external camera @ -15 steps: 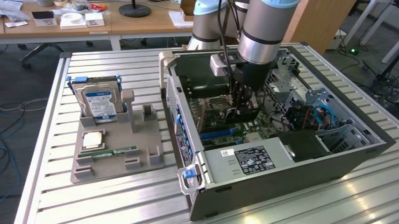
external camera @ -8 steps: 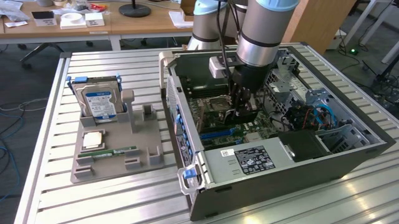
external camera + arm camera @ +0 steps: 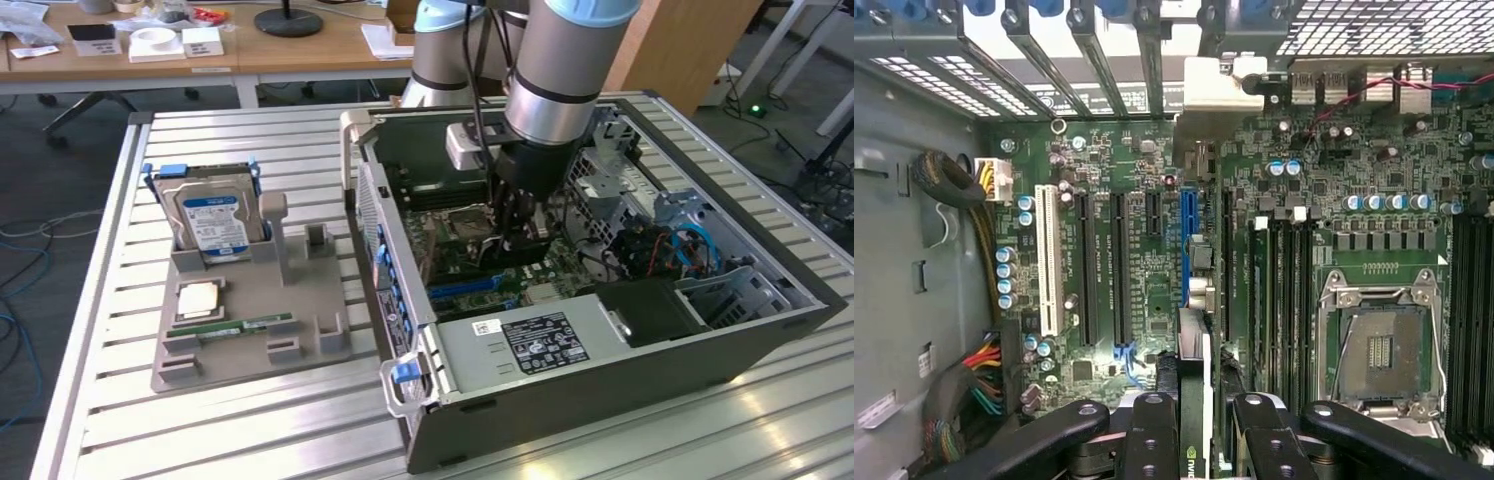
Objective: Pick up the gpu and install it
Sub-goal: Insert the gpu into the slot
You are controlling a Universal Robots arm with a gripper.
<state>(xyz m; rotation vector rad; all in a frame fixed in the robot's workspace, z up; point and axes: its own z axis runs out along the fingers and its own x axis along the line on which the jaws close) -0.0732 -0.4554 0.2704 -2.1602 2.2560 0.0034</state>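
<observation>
My gripper (image 3: 518, 245) is down inside the open computer case (image 3: 747, 330), above the motherboard (image 3: 454, 255). It is shut on the gpu (image 3: 1194, 385), a thin dark card seen edge-on between the black fingers (image 3: 1154, 435). The card lies in line with the blue expansion slot (image 3: 1185, 245), and its silver end bracket (image 3: 1219, 85) is up against the case's rear slot openings. In the exterior view the gpu (image 3: 514, 262) is a dark shape under the fingers. I cannot tell whether its edge sits in the slot.
A grey parts holder (image 3: 254, 335) at the exterior view's left carries a silver hard drive with a blue label (image 3: 214, 220), a CPU (image 3: 200, 298) and a green RAM stick (image 3: 247, 325). The power supply (image 3: 527, 345), drive cage (image 3: 727, 290) and cables (image 3: 974, 215) crowd the case interior.
</observation>
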